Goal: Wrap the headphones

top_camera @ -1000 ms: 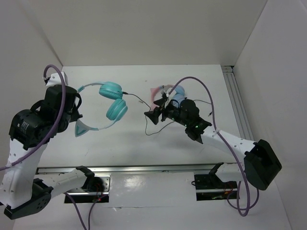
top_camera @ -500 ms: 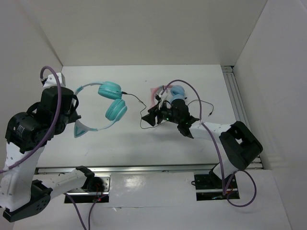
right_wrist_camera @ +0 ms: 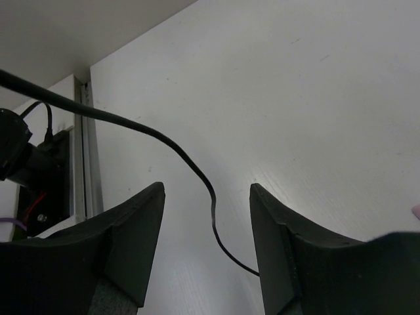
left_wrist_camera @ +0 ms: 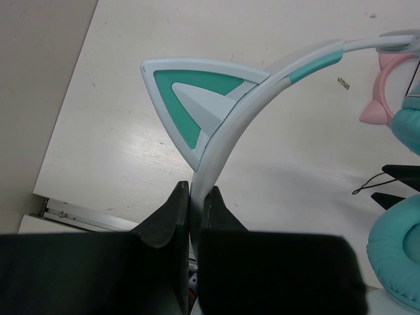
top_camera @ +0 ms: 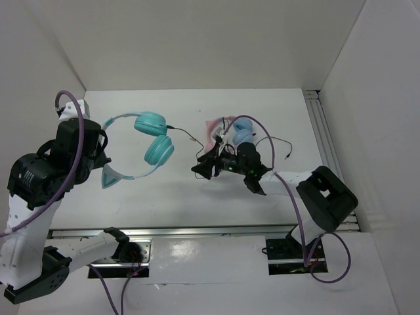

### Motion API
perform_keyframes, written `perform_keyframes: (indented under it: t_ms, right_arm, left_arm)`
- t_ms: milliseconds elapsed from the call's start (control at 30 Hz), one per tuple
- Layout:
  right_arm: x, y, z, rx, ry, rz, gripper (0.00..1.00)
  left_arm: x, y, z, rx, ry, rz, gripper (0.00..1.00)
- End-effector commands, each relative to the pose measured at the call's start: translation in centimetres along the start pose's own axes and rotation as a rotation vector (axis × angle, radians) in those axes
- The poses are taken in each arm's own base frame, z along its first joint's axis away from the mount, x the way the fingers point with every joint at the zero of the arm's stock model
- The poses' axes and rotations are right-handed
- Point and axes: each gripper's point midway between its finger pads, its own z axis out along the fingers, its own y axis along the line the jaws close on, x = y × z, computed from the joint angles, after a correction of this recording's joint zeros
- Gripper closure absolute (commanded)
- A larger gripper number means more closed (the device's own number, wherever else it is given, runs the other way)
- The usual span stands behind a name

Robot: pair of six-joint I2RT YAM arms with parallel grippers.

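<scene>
Clamping headphones (left_wrist_camera: 226, 128), left tool (left_wrist_camera: 195, 191), right tool (right_wrist_camera: 207, 197) apart, perhaps straddling cable (right_wrist_camera: 195, 170)

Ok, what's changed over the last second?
The right gripper has slid a little toward the near edge as its arm folded in. Its fingers have narrowed around the black cable but have not closed on it. The left gripper stays clamped on the headband of the teal headphones. Those and the pink-banded pair haven't moved.
</scene>
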Motion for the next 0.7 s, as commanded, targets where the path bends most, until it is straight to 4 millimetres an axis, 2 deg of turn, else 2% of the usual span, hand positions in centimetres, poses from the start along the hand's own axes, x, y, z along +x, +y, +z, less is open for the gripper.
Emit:
perform_keyframes:
  t_ms: [0,33,100,167,267,300,333,367,400,433,467,500,533,633,667]
  right_arm:
    - [-0.3,0.4,0.9,-0.021,-0.033,-0.037,0.39]
    - [0.8,-0.1,1.2,-0.016,-0.015,-0.012,0.40]
    - [0.6,-0.1,1.7,-0.035,-0.034,-0.011,0.41]
    - [1.5,-0.2,2.4,-0.042,-0.023,0.007,0.45]
    - [0.8,-0.3,3.1,-0.052,-0.054,0.006,0.50]
    - [1.0,-0.4,3.3,-0.051,-0.050,0.018,0.53]
    - [0.9,-0.6,3.3,-0.040,-0.054,0.018,0.64]
    - [0.4,-0.9,3.5,-0.028,-0.067,0.014,0.71]
    - [0.4,-1.0,3.5,-0.019,-0.070,0.014,0.76]
    - [0.3,-1.3,3.5,-0.001,-0.077,0.015,0.76]
    - [0.0,-1.3,3.3,0.008,-0.084,0.013,0.79]
    - [-0.1,-1.3,3.0,0.023,-0.085,0.016,0.92]
    - [-0.5,-1.5,2.9,0.037,-0.093,0.004,1.00]
    - [-1.0,-2.5,1.2,0.149,-0.065,-0.021,1.00]
    - [-1.2,-3.5,0.4,0.260,-0.068,-0.035,1.00]
  left_arm:
    - [-1.7,-0.5,-0.5,0.031,-0.066,-0.095,1.00]
    - [-1.7,-0.4,-0.7,0.035,-0.072,-0.100,1.00]
    - [-1.9,-0.5,-1.0,0.048,-0.075,-0.106,1.00]
    - [-2.0,-0.6,-1.2,0.060,-0.076,-0.111,1.00]
    - [-2.0,-0.6,-1.2,0.060,-0.076,-0.111,1.00]
    - [-2.0,-0.6,-1.2,0.060,-0.076,-0.111,1.00]
    - [-2.0,-0.6,-1.2,0.060,-0.076,-0.111,1.00]
    - [-2.1,-0.6,-1.2,0.060,-0.076,-0.120,1.00]
    - [-1.8,-0.7,-1.0,0.055,-0.069,-0.114,1.00]
    - [-1.8,-0.7,-0.9,0.055,-0.069,-0.114,1.00]
    - [-1.5,-0.7,-0.7,0.049,-0.059,-0.106,1.00]
    - [-1.6,-0.7,-0.5,0.043,-0.066,-0.108,1.00]
    - [-1.4,-0.6,-0.5,0.043,-0.066,-0.108,1.00]
    - [-1.3,-0.8,0.5,0.025,-0.074,-0.078,1.00]
    - [-0.7,-0.9,1.3,0.006,-0.062,-0.053,1.00]
